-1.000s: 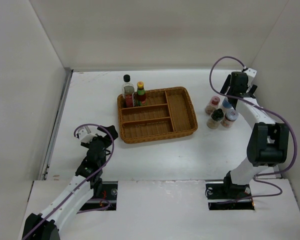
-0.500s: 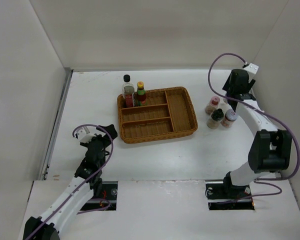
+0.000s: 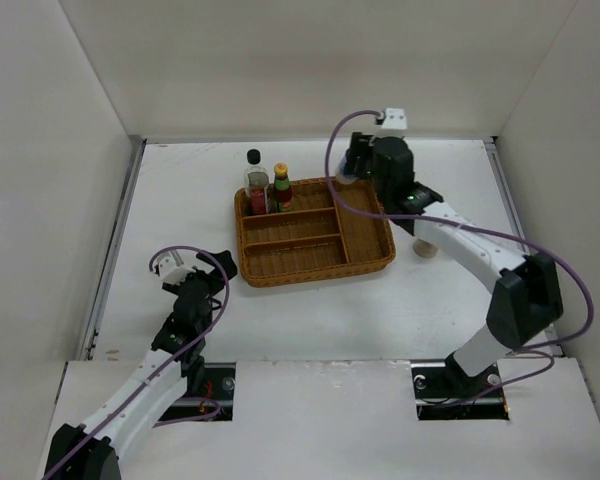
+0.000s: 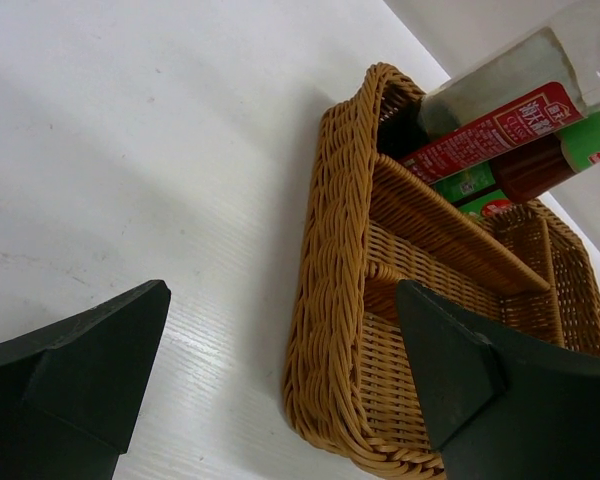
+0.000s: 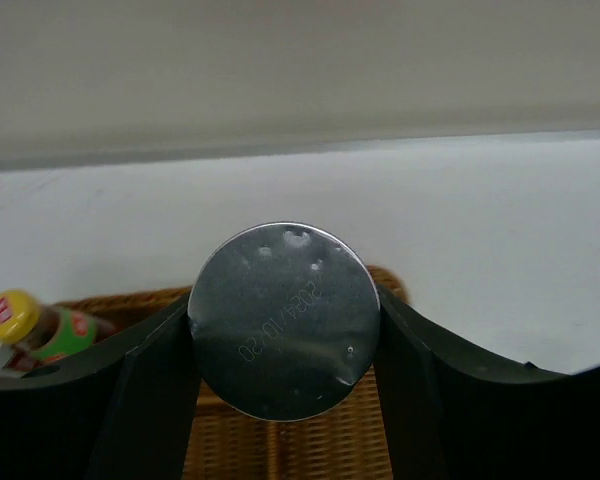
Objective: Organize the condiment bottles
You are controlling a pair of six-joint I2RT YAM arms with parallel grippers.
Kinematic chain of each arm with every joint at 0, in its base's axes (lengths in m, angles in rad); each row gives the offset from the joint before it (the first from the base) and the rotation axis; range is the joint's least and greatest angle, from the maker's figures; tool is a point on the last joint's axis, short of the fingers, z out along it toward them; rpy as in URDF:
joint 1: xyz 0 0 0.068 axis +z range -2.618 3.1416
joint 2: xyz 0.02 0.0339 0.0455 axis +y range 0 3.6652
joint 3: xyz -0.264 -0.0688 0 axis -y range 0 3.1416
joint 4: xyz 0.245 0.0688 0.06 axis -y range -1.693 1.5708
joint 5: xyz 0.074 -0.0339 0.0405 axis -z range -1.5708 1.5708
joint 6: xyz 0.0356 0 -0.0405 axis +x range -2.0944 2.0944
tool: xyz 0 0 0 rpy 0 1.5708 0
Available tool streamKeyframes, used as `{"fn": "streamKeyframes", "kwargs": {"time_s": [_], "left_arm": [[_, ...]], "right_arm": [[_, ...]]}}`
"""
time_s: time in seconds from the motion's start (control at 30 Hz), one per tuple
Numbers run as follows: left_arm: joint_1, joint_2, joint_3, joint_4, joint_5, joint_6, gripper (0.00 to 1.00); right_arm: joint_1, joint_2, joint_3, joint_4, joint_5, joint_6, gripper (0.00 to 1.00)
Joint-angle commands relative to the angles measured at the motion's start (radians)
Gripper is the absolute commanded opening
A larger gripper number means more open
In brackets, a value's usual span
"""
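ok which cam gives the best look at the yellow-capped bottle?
Top external: the yellow-capped bottle shows whole, upright in the wicker tray, back-left compartment. Left wrist catches only part of its dark body and green label, cap out of frame. Right wrist shows the cap and label top at its left edge.

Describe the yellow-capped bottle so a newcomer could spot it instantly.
On the table, find the brown wicker tray; two bottles stand in its far-left compartment. The yellow-capped bottle is the right one, dark-bodied, and its yellow cap sets it apart from the clear black-capped bottle beside it.
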Motion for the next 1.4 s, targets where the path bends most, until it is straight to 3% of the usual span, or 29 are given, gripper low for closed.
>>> {"fn": "streamKeyframes", "kwargs": {"time_s": [0.0,0.27,0.63,0.73,0.83,1.13,1.37], "left_arm": [[0.003,-0.004,-0.013,0.052,0.016,0.017,1.0],[0.006,0.007,-0.012,0.066,0.041,0.017,1.0],[0.012,0.025,-0.019,0.092,0.056,0.014,1.0],[0.011,0.027,-0.016,0.092,0.058,0.014,1.0],[0.014,0.031,-0.018,0.092,0.053,0.014,1.0],[0.017,0.041,-0.016,0.092,0.058,0.014,1.0],[0.017,0.036,-0.018,0.092,0.058,0.014,1.0]], "right_arm": [[0.062,0.071,0.117,0.093,-0.064,0.02,0.52],[0.142,0.263,0.272,0.05,-0.059,0.02,0.52],[0.159,0.375,0.266,0.018,-0.034,0.012,0.53],[0.159,0.404,0.266,0.019,-0.025,0.017,0.59],[0.165,0.414,0.27,0.018,-0.025,0.013,0.75],[0.165,0.202,0.18,-0.002,-0.011,0.029,0.89],[0.093,-0.198,-0.196,-0.018,0.159,0.038,0.93]]}}
